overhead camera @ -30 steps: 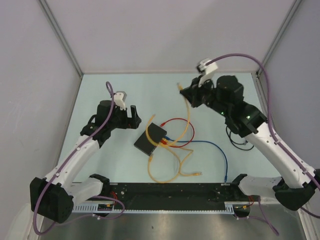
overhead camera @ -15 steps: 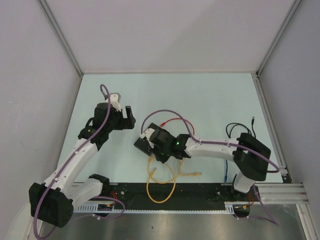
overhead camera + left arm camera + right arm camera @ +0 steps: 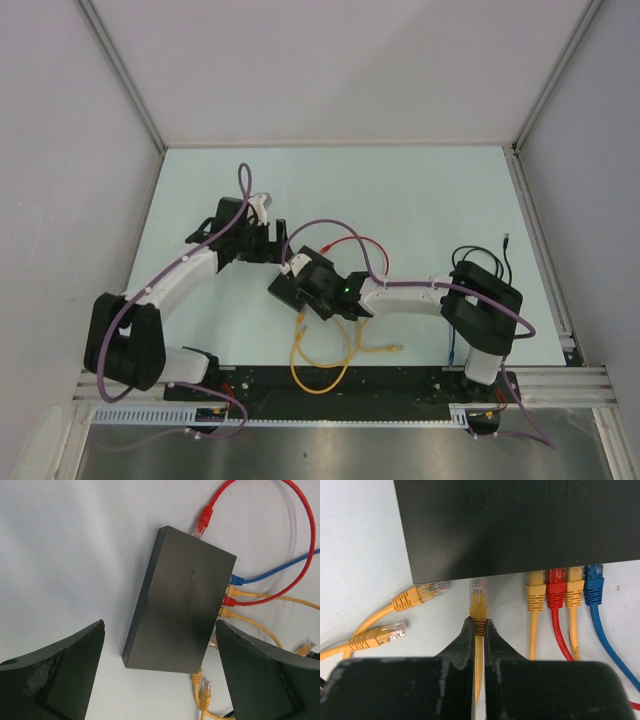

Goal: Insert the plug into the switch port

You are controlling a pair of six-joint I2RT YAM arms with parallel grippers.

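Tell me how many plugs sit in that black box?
4, in a row on the switch: yellow plug, red plug, second yellow plug, blue plug. Others may hide.

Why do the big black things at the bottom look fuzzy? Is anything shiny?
Left wrist view: the left fingers sit close to the lens, so look soft; the switch is sharp with a faint sheen. Right wrist view: the right fingers blur too, but the yellow plug they pinch is crisp. Top view: even light on the table, only faint shadows.
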